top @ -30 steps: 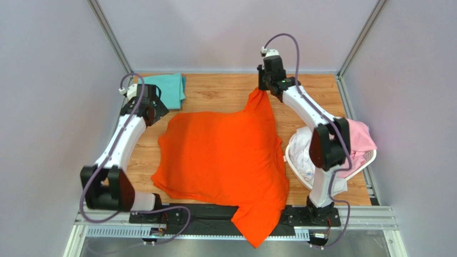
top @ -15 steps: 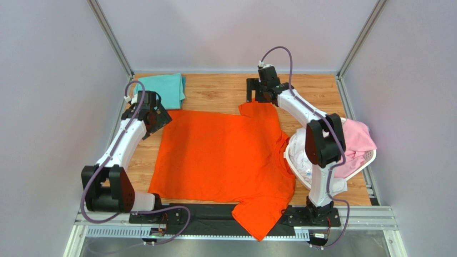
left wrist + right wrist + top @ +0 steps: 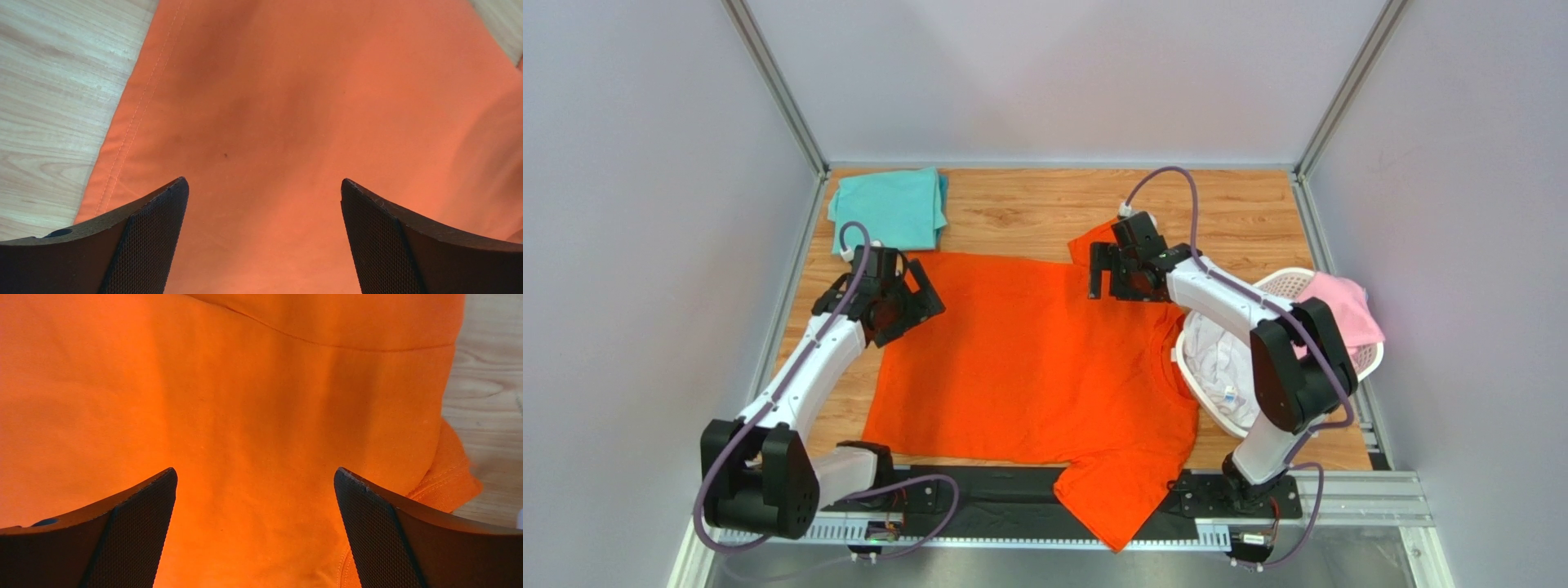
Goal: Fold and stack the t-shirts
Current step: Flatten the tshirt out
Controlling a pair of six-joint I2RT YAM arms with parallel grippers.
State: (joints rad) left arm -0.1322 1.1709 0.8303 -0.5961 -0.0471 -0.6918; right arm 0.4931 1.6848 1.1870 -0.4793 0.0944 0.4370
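Observation:
A bright orange-red t-shirt lies spread flat across the middle of the table, one sleeve hanging over the near edge. My left gripper hovers open over its far left corner; the left wrist view shows the left gripper with only the orange t-shirt beneath. My right gripper hangs open over the far sleeve, and the right wrist view shows the right gripper above the orange t-shirt, holding nothing. A folded teal t-shirt rests at the far left corner.
A white perforated basket stands at the right, holding a pale pink t-shirt and a white t-shirt. Bare wooden tabletop shows along the far edge. Metal frame posts and grey walls enclose the table.
The right gripper opened and let go of the raised sleeve, which dropped flat. Both arms drew nearer, over the shirt's far corners. The shirt now lies smoother.

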